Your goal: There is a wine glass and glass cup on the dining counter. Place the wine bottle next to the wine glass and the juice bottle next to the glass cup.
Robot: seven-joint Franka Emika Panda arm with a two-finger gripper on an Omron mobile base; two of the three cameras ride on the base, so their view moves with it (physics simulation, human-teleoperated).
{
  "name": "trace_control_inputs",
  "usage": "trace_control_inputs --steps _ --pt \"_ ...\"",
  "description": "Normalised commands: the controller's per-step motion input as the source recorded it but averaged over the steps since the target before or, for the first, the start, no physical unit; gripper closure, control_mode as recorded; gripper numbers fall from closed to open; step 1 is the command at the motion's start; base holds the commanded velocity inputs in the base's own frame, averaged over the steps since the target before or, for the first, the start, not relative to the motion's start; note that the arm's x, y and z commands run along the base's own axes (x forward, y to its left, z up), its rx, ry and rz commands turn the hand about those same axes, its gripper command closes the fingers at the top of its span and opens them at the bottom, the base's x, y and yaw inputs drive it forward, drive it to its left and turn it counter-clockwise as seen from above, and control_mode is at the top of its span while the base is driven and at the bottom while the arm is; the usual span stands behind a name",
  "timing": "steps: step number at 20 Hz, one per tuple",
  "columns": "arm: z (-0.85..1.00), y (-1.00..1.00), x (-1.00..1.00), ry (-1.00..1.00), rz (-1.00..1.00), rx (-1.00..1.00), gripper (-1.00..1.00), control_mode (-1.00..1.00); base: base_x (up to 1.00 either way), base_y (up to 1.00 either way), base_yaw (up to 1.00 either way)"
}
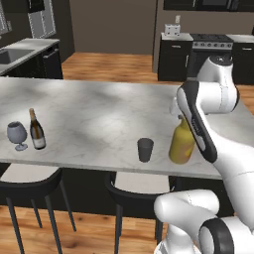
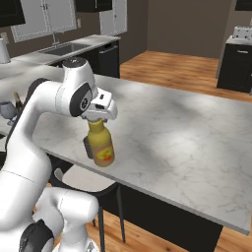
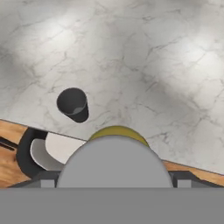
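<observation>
1. Closest thing in the hand view is the grey cap [image 3: 114, 161] of the juice bottle [image 2: 101, 145], lower middle of the frame, with a yellow shoulder peeking behind it. In the right base view the gripper [image 2: 98, 116] sits clamped on the bottle's neck, left of centre.
2. Can't tell whether the bottle's base is touching the dining counter [image 1: 99, 114] or hanging just above it. It's near the front edge either way.
3. The glass cup [image 1: 145, 150] is just beside the bottle, on its left, in the lower middle of the left base view, also close to the edge.
4. Far left of that view: the wine bottle [image 1: 36, 130] stands right next to the wine glass [image 1: 17, 134], so that half looks sorted.
5. What could go wrong: a bottle held only at the neck could swing and knock the cup off the edge, or land tilted and tip over onto the stools [image 1: 30, 186] below.
</observation>
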Motion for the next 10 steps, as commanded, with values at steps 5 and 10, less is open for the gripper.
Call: trace_control_inputs --steps 5,10 --pt "-0.16 0.0 0.25 0.04 0.0 0.0 1.0 -1.0 0.0 0.0 0.0" --pt "-0.14 0.0 0.17 0.0 0.0 0.0 1.0 -1.0 0.0 0.0 0.0"
